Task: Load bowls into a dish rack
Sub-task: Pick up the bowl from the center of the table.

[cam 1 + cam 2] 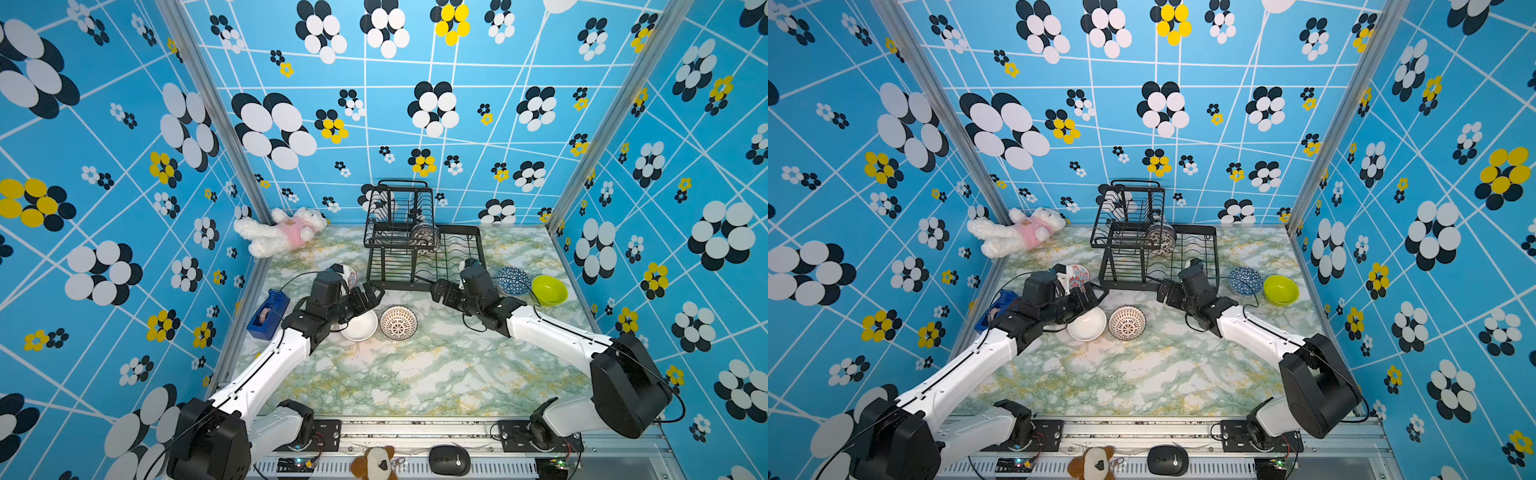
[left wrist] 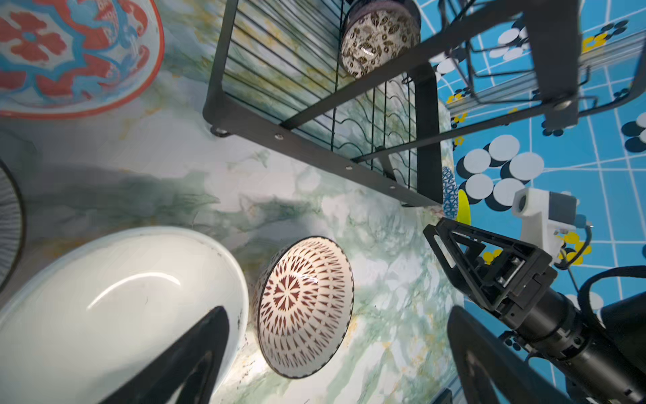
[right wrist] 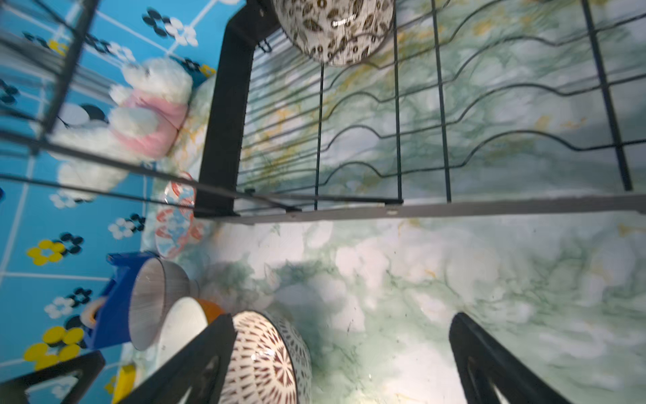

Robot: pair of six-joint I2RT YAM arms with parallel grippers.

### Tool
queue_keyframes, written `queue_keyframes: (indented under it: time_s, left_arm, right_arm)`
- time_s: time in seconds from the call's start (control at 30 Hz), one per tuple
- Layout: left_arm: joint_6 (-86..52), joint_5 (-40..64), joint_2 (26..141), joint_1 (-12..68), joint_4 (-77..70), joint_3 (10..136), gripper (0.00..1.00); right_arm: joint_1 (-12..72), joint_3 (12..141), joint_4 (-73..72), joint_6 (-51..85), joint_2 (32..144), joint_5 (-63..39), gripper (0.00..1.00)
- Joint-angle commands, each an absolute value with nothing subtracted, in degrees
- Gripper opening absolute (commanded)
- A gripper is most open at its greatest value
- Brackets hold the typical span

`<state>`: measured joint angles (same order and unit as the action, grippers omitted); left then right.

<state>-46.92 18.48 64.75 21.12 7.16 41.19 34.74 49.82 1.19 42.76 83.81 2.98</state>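
**Both claws released, one bowl racked**

The black wire dish rack [image 1: 457, 227] stands at the back of the green marbled table [image 1: 415, 374]. A leaf-patterned white bowl [image 1: 424, 237] sits on edge in its lower tray. The left gripper [image 1: 374, 296], jaws spread and empty, hangs by the rack's front corner, just beyond the plain white bowl [image 1: 360, 326] and the brown-triangle patterned bowl [image 1: 398, 323]. The right gripper [image 1: 437, 291] gapes empty before the rack's front.

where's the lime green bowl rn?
In both top views the lime green bowl sits upright on the right side of the table, just beside the blue-and-white bowl, right of the dish rack and not yet loaded.
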Motion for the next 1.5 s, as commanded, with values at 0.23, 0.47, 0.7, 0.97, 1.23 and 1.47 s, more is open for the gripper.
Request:
queue_keyframes:
  time_s: [0.23,0.47,0.7,0.97,1.23,1.47]
  left_arm:
    - [-47.34,14.96,64.87,25.39,2.20,35.81,0.99]
    - [-47.46,15.48,64.93,25.49,1.82,35.77,0.99]
    - [-47.37,15.47,65.84,25.49,1.92,36.19,0.99]
    - [-47.79,16.08,68.17,25.49,0.71,36.77,0.99]
    - [-47.76,15.58,68.01,25.82,0.88,36.77,0.99]
    - [-47.93,14.62,67.13,26.84,1.52,37.10,0.99]
  right_arm:
    - [46.85,54.51,4.78,41.56,94.04,9.12,0.85]
    - [47.55,58.73,6.60,42.21,99.07,8.73,0.69]
    - [48.32,60.24,8.39,41.59,101.13,9.42,0.53]
    - [49.57,62.50,11.44,39.56,103.64,10.45,0.40]
    - [49.66,60.23,8.87,39.81,102.69,11.37,0.20]
    - [49.66,58.71,8.44,39.75,100.82,13.27,0.02]
